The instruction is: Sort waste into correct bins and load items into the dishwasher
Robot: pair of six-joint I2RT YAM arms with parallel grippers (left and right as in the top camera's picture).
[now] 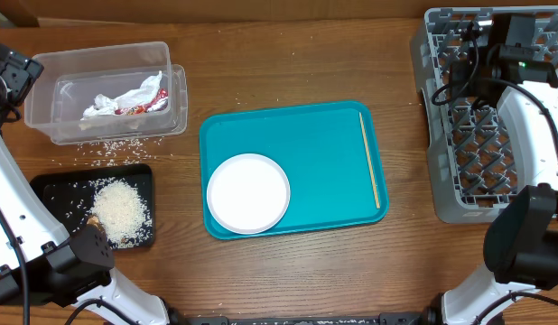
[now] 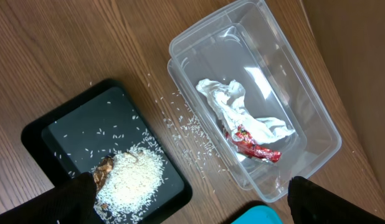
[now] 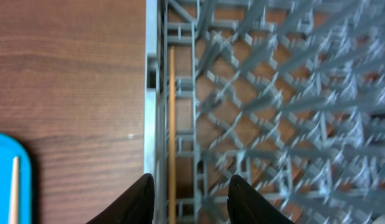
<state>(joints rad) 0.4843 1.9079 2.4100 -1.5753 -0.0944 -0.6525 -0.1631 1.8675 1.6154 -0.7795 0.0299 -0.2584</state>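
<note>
My right gripper [image 3: 191, 199] hovers over the left edge of the grey dishwasher rack [image 1: 491, 135]. Its jaws stand apart, and a wooden chopstick [image 3: 171, 112] lies in the rack between them with a gap to each finger. Another chopstick [image 1: 368, 160] lies on the right side of the teal tray [image 1: 306, 135], and the white plate [image 1: 248, 192] sits at its front left. My left gripper [image 2: 192, 211] is wide open and empty above the bins. The clear tub [image 2: 304, 106] holds the white napkin [image 2: 233, 106] and red wrapper [image 2: 258, 146]. Rice [image 2: 136, 177] and a brown scrap [image 2: 104, 168] lie in the black tray [image 2: 74, 124].
Loose rice grains [image 1: 116, 146] are scattered on the wooden table between the tub and the black tray. The teal tray takes up the table's middle. My arm bases stand at the front left and front right corners.
</note>
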